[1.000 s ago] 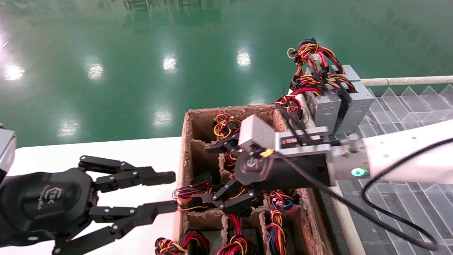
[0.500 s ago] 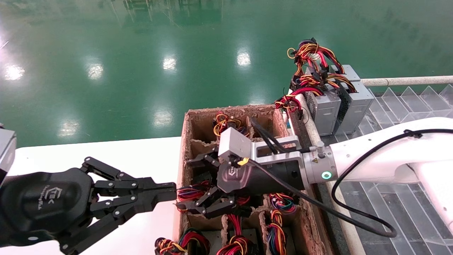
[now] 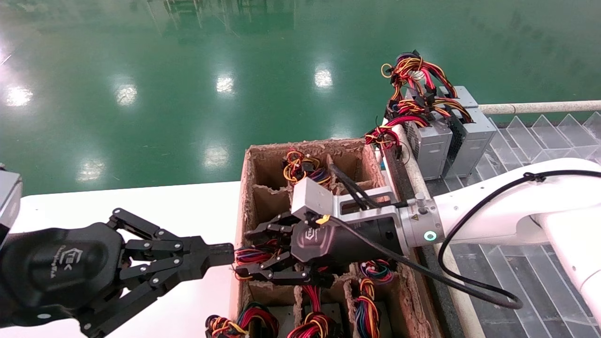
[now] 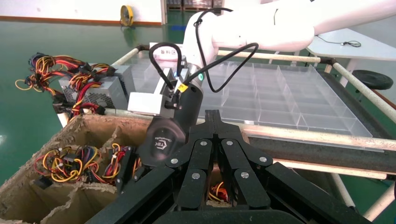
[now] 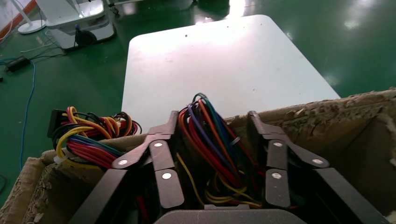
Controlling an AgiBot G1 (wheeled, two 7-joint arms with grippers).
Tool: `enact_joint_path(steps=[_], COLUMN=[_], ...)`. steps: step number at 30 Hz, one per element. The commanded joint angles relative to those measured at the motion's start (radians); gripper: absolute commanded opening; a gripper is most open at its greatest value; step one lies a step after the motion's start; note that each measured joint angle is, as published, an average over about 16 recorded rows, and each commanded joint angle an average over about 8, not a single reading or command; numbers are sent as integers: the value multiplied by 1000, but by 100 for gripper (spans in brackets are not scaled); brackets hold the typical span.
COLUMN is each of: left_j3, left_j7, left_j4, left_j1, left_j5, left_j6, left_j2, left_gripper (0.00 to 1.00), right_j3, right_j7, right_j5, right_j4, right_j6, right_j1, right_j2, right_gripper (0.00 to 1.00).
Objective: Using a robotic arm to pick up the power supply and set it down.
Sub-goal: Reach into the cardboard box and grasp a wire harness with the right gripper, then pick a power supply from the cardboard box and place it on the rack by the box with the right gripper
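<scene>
My right hand (image 3: 256, 256) is open around the power supply's wires (image 5: 210, 140) in the cardboard box (image 3: 244, 188); next I squeeze.

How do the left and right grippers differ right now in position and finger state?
The left gripper hovers over the white table, outside the cardboard box; the right gripper reaches down into a box compartment. The left's fingers are shut on nothing; the right's are open, straddling a wire bundle. Both are black multi-link claws.
</scene>
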Motion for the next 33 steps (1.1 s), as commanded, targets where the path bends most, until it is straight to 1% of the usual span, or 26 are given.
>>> enact_joint_path(steps=[1,11,19,26,33], left_j3=[0,0,0,0,0], left_j7=[0,0,0,0,0], left_j4=[0,0,0,0,0], left_j1=[0,0,0,0,0], left_j5=[0,0,0,0,0], left_j6=[0,0,0,0,0], left_j2=[0,0,0,0,0], left_gripper=[0,0,0,0,0], right_j3=[-2,-3,-3,8,45], right_j7=[-7,-32,-30,-19,-5], right_j5=[-3,-5,-6,6,45], right_j4=[-17,-71,-65,-7,125], right_j6=[-3,-12,-26,-34,-29], right_j1=[5,22,35,56,88], right_j2=[-6,-11,7,37,85], right_gripper=[0,0,0,0,0])
